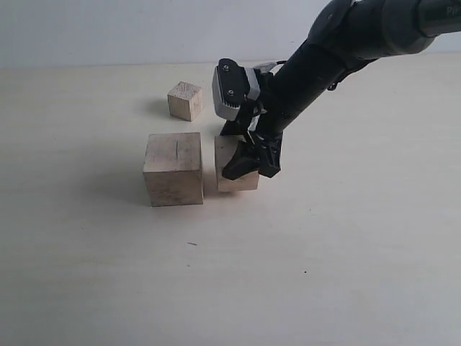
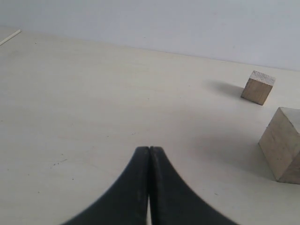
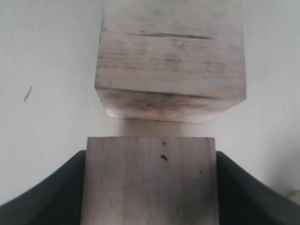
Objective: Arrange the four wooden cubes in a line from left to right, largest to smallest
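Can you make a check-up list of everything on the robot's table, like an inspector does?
Surface: pale beige tabletop, with a few tiny dark specks.
Job's things: three seen. The large pale wooden cube with a dark crack on top has the medium pale wooden cube beside it, a small gap between them. The small pale wooden cube is behind them. The fourth is not in view.
Clutter: thin pale stick far off.
Grippers: right tool shut on the medium cube. Left tool shut, empty.
Cables: nothing seen.
Surroundings: plain pale wall.
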You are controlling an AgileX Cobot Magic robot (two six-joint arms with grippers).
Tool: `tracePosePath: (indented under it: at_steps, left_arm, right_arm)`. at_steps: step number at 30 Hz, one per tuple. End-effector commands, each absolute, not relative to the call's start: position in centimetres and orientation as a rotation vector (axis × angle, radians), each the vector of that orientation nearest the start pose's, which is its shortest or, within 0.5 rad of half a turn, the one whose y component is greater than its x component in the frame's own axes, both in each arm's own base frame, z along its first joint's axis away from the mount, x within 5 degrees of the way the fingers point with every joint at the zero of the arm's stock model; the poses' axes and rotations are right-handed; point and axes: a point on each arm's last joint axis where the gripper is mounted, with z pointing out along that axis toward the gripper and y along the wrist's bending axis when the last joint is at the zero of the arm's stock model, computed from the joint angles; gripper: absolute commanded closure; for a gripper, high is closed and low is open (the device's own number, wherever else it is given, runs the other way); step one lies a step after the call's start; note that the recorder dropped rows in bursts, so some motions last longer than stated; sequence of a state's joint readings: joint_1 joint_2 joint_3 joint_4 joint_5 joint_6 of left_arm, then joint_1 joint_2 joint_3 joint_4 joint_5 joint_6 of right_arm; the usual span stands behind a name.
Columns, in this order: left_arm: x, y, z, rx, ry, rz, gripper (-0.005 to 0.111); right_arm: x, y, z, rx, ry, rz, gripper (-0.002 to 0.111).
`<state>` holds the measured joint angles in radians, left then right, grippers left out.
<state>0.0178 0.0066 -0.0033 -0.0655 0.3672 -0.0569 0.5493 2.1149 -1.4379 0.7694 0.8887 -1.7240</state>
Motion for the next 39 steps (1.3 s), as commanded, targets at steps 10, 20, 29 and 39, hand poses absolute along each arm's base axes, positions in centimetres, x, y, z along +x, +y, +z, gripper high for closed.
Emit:
tracePosePath:
  at_steps: [10, 20, 29, 39]
  left_arm:
    - [5.3, -0.2, 18.1, -0.097, 1.839, -0.093, 0.107]
    - [5.3, -0.2, 18.1, -0.097, 1.839, -0.093, 0.107]
    - [5.3, -0.2, 18.1, -0.097, 1.839, -0.093, 0.107]
    - [5.3, -0.2, 18.1, -0.097, 1.839, -0.093, 0.107]
  right_arm:
    - [33.2, 26.7, 13.1, -2.039, 1.633, 0.739, 0.108]
    - [33.1, 26.8, 13.0, -2.023, 1.643, 0.786, 0.093]
    - [33.2, 27.0, 13.1, -1.994, 1.651, 0.785, 0.051]
    - [34.0, 27.0, 12.9, -1.957, 1.658, 0.678, 0.05]
